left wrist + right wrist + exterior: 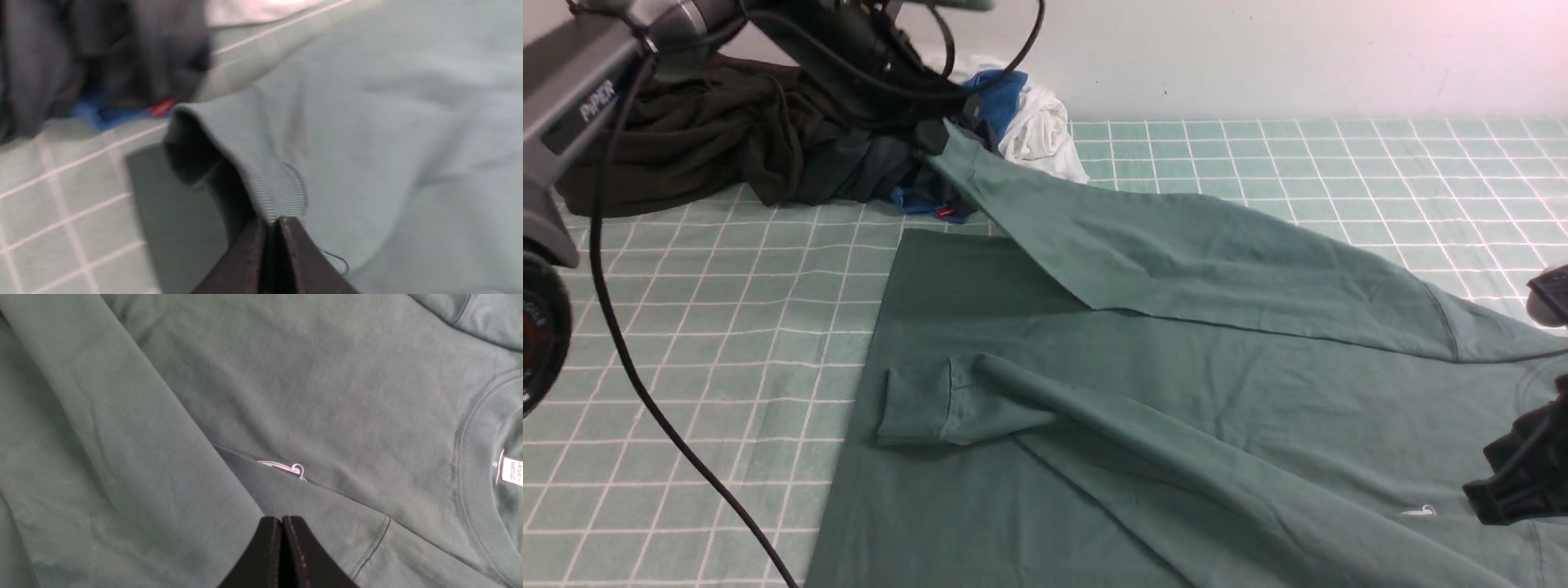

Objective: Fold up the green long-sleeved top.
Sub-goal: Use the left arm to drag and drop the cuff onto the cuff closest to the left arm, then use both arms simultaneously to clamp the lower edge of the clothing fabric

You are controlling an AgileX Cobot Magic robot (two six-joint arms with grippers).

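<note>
The green long-sleeved top (1176,392) lies spread on the checked table cover, its collar toward the right. One sleeve is folded across the body, its cuff (915,404) resting flat. The other sleeve (1176,245) is held up and stretched toward the back left. My left gripper (273,221) is shut on that sleeve's ribbed cuff (282,192); in the front view it (935,135) is above the clothes pile. My right gripper (282,519) is shut and empty, well above the top near the white logo (286,467); in the front view it (1515,486) is at the right edge.
A pile of clothes sits at the back left: a dark olive-black garment (686,139), a dark garment with a red tag (946,213), blue cloth (996,90) and white cloth (1037,126). A black cable (621,343) hangs across the left side. The wall is behind.
</note>
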